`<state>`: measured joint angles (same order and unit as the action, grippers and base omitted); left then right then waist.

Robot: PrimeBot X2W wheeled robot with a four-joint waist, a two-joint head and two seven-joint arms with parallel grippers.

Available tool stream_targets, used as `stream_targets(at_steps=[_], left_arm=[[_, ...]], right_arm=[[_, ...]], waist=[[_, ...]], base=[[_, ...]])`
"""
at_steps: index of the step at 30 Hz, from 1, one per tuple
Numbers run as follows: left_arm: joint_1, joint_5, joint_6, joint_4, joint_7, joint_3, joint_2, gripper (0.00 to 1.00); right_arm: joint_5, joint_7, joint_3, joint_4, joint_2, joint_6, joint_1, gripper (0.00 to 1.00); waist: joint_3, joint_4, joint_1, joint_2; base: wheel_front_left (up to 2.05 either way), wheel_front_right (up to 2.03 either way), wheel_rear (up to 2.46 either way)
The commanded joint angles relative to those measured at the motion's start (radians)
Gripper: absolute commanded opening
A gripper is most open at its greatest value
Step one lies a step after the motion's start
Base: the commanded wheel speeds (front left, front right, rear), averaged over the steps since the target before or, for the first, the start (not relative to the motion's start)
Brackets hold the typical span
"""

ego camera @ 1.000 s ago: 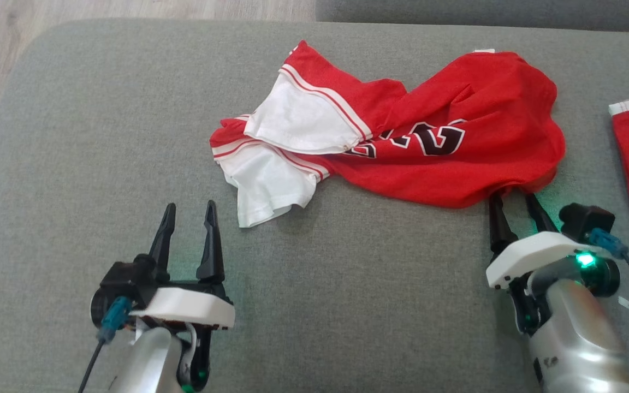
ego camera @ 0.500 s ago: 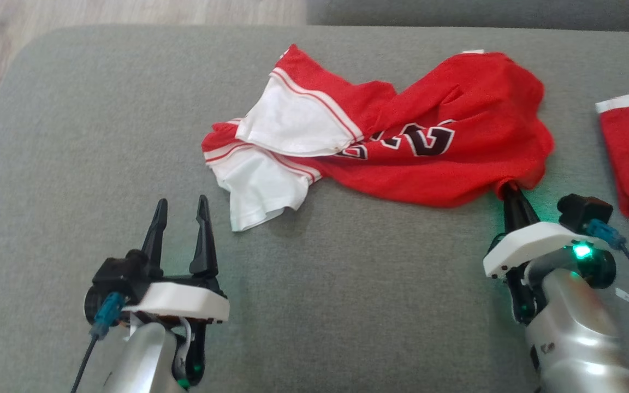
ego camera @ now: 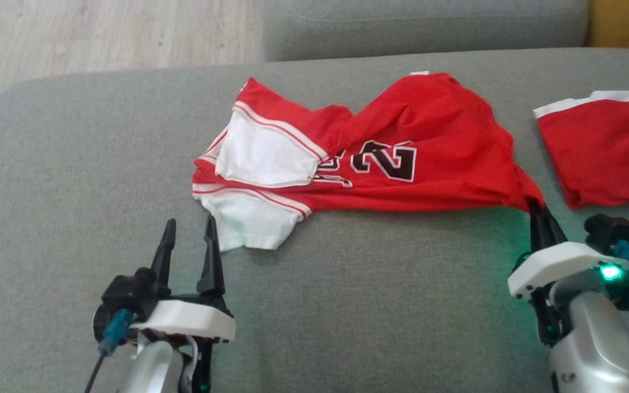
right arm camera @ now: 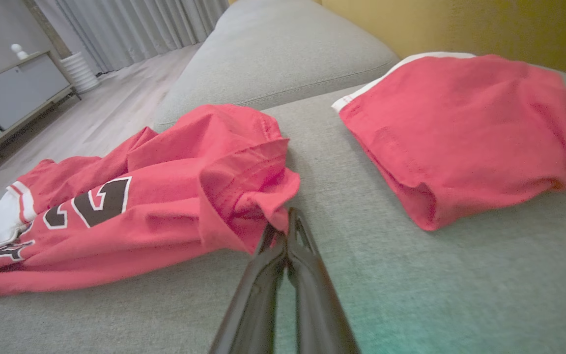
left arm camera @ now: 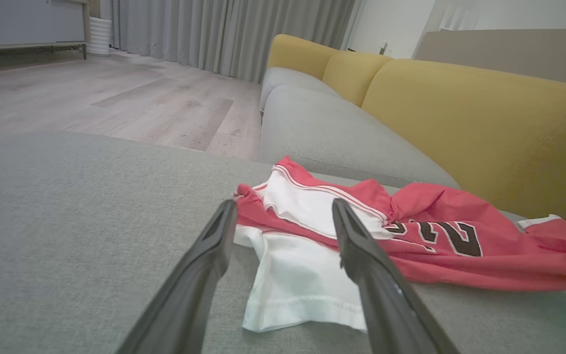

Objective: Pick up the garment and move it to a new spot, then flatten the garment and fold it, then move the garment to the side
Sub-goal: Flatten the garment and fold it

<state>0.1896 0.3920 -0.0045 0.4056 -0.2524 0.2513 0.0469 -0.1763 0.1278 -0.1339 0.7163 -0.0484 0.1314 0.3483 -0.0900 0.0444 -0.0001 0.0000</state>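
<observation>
Garment [ego camera: 402, 164]: a red jersey with white side panels and a black "2" showing. It lies crumpled on the grey cushion [ego camera: 74, 164], about the middle and toward the far edge.
Right gripper [ego camera: 535, 210]: its two dark fingers are pressed together on the near right corner of the red cloth, which stands out in a point there.
Left gripper [ego camera: 189, 224]: fingers apart and holding nothing, low over the cushion, just beside the near hem of the white panel. I cannot tell if it touches.
Other red cloth [ego camera: 604, 147]: folded, with a white band, lying right of the jersey and apart from it.
Behind: yellow backrest [left arm camera: 460, 123], wooden floor [ego camera: 101, 33].
</observation>
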Motion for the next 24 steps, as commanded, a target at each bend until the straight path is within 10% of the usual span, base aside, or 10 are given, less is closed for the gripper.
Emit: stream_targets(at_steps=[1,3,5,15,24], left_arm=[[0.017,0.003,0.008,-0.035,-0.009,-0.025,0.003,1.0],[0.012,0.006,0.011,-0.036,-0.009,-0.021,0.003,1.0],[0.009,0.008,0.013,-0.037,-0.009,-0.016,0.003,1.0],[0.012,0.009,0.015,-0.043,-0.009,-0.004,0.003,1.0],[0.018,0.0,0.006,-0.039,-0.009,-0.01,0.003,1.0]], right_arm=[[-0.009,-0.01,0.019,-0.049,-0.002,-0.001,-0.001,0.0],[-0.026,-0.046,0.004,-0.093,-0.002,-0.001,-0.031,0.0],[-0.027,-0.063,-0.014,-0.141,-0.002,-0.001,-0.056,1.0],[0.087,-0.021,-0.062,-0.358,-0.002,-0.001,-0.104,1.0],[0.1,0.041,0.14,-0.466,-0.002,-0.001,-0.173,1.0]], waist=[[0.01,-0.007,0.0001,0.0],[0.016,-0.011,0.0001,0.0],[0.02,-0.013,0.0001,0.0],[0.016,-0.007,0.0001,0.0],[0.004,0.006,0.0001,0.0]], base=[[0.0,0.0,0.0],[0.0,0.0,0.0],[0.0,0.0,0.0],[0.0,0.0,0.0],[0.0,0.0,0.0]])
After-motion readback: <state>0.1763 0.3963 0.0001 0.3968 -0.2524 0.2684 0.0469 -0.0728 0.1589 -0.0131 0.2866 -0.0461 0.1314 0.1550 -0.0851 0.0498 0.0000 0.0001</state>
